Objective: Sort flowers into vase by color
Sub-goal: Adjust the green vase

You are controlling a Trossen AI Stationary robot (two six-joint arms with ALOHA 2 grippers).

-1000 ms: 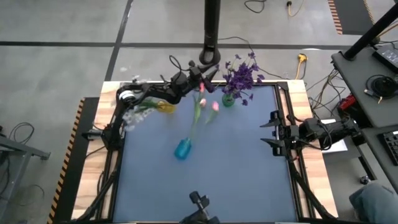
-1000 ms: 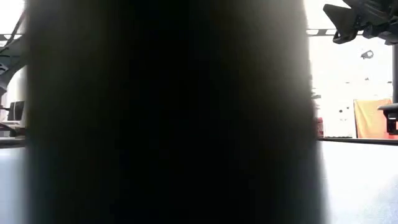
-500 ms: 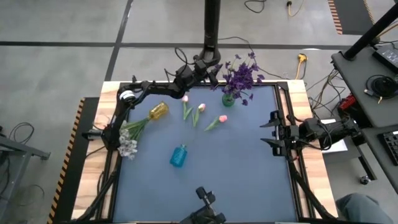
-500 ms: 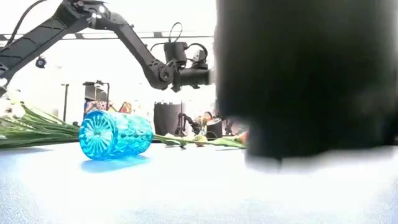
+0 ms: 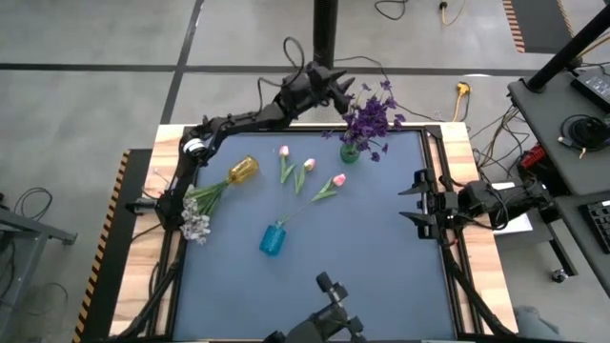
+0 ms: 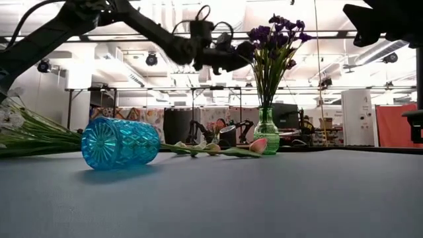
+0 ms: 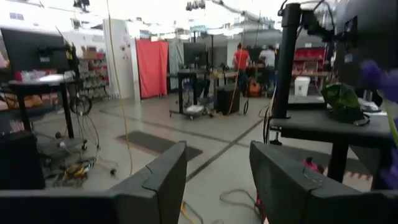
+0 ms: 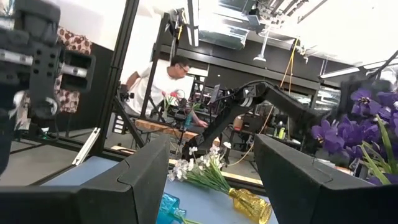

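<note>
My left gripper (image 5: pixel 335 86) hovers open and empty beside the purple blooms in the green glass vase (image 5: pixel 350 152); right gripper (image 5: pixel 412 202) open, parked. Pink tulip stems (image 5: pixel 310 179) lie mid-desk (image 5: pixel 381 267). Descending carelessly could topple that vase.

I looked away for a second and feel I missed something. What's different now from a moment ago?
The left claw swung from over the pink tulips to the table's far edge and now hangs open and empty beside the purple flowers. The tulips now lie spread flat. The blue vase shifted slightly, still on its side. The right claw stayed parked.
</note>
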